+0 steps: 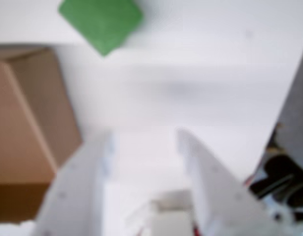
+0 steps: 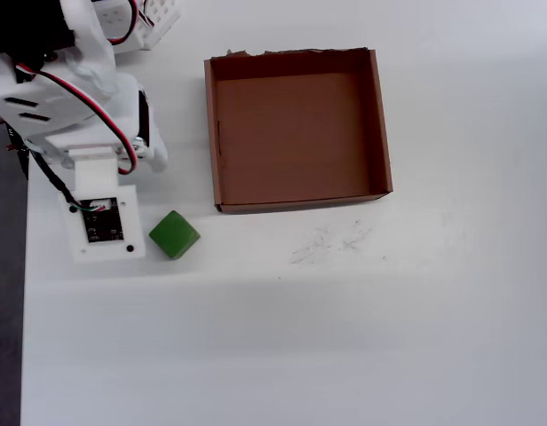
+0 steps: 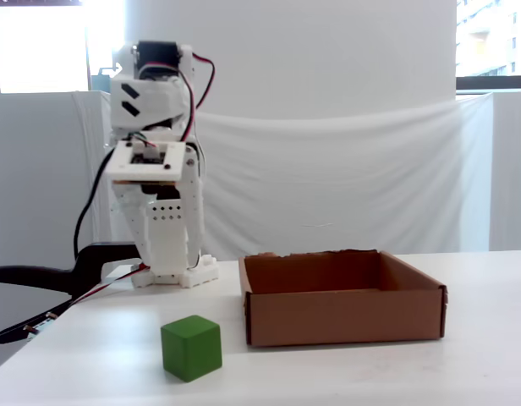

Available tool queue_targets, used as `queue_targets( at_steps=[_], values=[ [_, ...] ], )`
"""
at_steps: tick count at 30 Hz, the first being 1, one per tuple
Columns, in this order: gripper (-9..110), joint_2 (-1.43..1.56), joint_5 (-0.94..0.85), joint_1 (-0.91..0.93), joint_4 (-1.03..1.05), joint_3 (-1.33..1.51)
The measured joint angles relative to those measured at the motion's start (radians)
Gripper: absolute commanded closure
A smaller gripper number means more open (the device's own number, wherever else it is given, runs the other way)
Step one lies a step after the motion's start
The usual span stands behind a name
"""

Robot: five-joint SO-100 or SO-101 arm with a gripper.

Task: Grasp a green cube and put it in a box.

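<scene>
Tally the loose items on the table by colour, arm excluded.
Green: 1, the green cube
Brown: 1, the box, empty
Total: 2

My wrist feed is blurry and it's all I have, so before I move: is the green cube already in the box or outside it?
Observer: Outside. In the overhead view the green cube sits on the table, just off the lower-left corner of the box, not touching it.
Operator: Is anything lying in the box?
Observer: No, the overhead view shows its floor bare.
Operator: Is the cube tipped on an edge?
Observer: No, the fixed view shows it resting flat on one face.
</scene>
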Motion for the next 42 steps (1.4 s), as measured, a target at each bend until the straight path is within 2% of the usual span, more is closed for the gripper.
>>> queue_targets(
  at_steps=[5, 15, 24, 34, 42],
  values=[
    [77, -0.011, 0.0, -0.003, -0.061, 0.002],
    [76, -0.186, -0.009, -0.005, -0.198, -0.1],
    [75, -0.373, -0.16, -0.02, -0.247, -0.265],
    [74, -0.449, -0.299, -0.043, -0.252, -0.275],
    [72, -0.48, -0.344, -0.051, -0.27, -0.275]
  ],
)
